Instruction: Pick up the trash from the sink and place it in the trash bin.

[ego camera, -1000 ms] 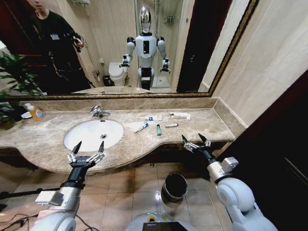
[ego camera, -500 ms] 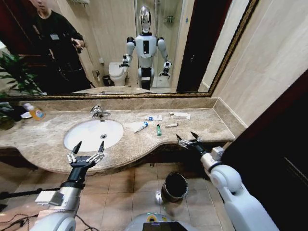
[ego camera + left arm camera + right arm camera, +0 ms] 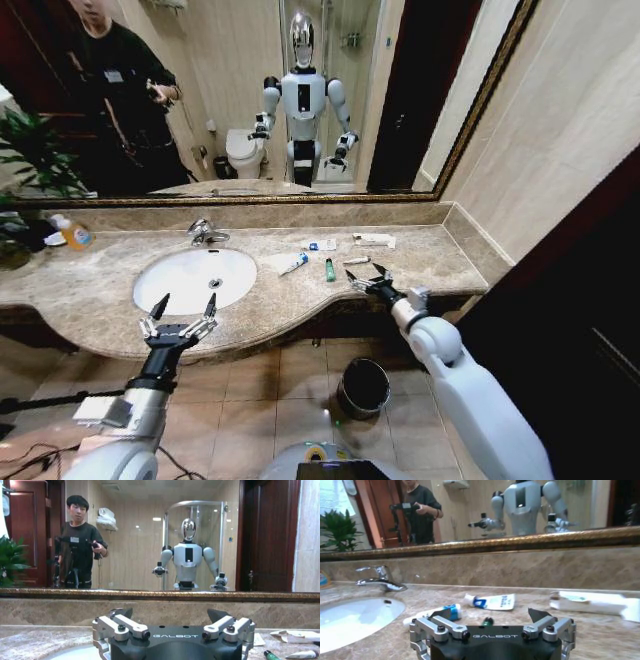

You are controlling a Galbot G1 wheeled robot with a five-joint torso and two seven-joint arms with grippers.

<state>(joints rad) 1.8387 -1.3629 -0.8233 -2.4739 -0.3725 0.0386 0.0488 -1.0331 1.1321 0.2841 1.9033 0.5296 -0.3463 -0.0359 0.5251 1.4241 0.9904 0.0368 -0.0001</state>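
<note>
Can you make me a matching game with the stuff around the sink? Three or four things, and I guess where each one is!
Things:
1. green lighter-sized stick
2. trash bin
3. orange-yellow bottle
4. left gripper

Places:
A. on the floor below the counter
B. on the counter, far to the left of the sink
C. hovering open at the counter's front edge, in front of the sink
D. on the counter, right of the sink, beside the white tube with blue cap

Pairs: 1-D, 2-A, 3-B, 4-C
</note>
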